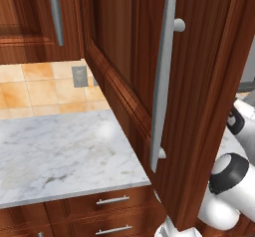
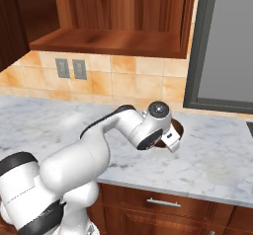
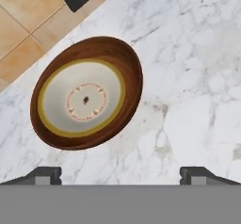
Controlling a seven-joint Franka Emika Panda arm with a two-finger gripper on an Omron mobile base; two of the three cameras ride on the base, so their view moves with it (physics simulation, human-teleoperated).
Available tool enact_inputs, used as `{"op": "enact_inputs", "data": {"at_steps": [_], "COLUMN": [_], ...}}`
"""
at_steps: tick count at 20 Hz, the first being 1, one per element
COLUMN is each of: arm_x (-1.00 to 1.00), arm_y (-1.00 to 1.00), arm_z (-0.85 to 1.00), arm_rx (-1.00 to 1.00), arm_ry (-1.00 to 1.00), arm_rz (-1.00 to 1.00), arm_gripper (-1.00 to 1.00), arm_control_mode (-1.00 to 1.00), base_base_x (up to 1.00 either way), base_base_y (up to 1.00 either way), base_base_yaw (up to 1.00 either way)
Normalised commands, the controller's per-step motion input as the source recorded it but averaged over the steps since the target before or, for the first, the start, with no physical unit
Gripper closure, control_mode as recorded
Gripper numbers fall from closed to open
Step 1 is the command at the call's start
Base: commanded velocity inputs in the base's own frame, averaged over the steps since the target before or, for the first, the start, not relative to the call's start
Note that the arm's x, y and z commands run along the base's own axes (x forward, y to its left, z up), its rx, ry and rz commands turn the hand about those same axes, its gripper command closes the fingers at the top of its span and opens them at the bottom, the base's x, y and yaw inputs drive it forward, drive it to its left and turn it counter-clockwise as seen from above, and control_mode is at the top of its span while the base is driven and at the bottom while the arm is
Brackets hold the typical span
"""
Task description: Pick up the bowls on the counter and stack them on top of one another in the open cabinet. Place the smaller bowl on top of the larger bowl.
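A brown bowl (image 3: 120, 58) with a pale grey inside ringed in yellow rests on the white marble counter (image 3: 197, 77) close to the tiled wall. I cannot tell whether that pale part is a second bowl nested in it. My gripper (image 3: 122, 175) hovers above the counter just beside the bowl, open, with its fingertips (image 3: 47, 173) far apart and nothing between them. From the right base view my hand covers most of the bowl (image 2: 179, 127). The open cabinet's shelf (image 2: 113, 41) hangs above the counter (image 2: 212, 165), and its swung-out door (image 1: 199, 81) carries a long silver handle (image 1: 162, 81).
Two wall outlets (image 2: 69, 68) sit in the orange tile backsplash. A dark-framed grey panel (image 2: 227, 46) stands at the right, close behind the bowl. Drawers with short handles (image 2: 163, 202) run under the counter. The open door blocks the left base view's right half.
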Motion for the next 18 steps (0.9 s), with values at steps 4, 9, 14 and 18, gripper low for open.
{"op": "enact_inputs", "data": {"at_steps": [4,9,14,18], "arm_x": [0.22,0.30,0.29,0.35], "arm_y": [0.01,0.00,0.00,0.00], "arm_z": [-0.24,-0.27,-0.30,-0.30], "arm_rx": [0.00,0.00,0.00,0.00], "arm_ry": [0.00,0.00,0.00,0.00], "arm_rz": [-0.03,-0.03,-0.03,-0.03], "arm_gripper": [-1.00,-1.00,-1.00,-1.00], "arm_control_mode": [-1.00,-1.00,-1.00,-1.00], "base_base_x": [0.00,0.00,0.00,0.00], "base_base_y": [0.00,0.00,0.00,0.00], "base_base_yaw": [0.00,0.00,0.00,0.00]}}
